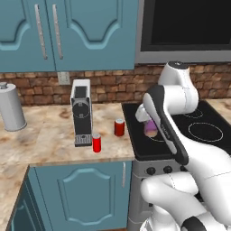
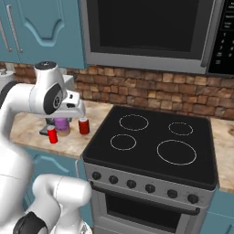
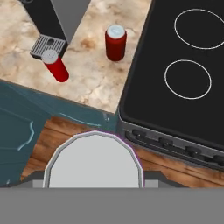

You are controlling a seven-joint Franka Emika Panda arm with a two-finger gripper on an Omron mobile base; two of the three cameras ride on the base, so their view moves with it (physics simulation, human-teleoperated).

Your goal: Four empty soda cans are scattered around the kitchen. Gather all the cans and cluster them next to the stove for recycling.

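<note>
We see two red cans (image 1: 119, 127) (image 1: 96, 143) already beside the stove (image 1: 189, 131) — our gripper (image 1: 151, 126) carries a purple can (image 1: 151, 128), clamped.

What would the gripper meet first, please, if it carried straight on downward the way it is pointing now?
The gripper is shut on the purple can and points down. Below it in the hand view lie the counter's front edge and wooden floor, so it might clip that edge; depth is unclear.

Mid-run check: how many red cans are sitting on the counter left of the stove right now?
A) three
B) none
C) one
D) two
D: one red can stands near the stove, another red can by the coffee machine.
</note>
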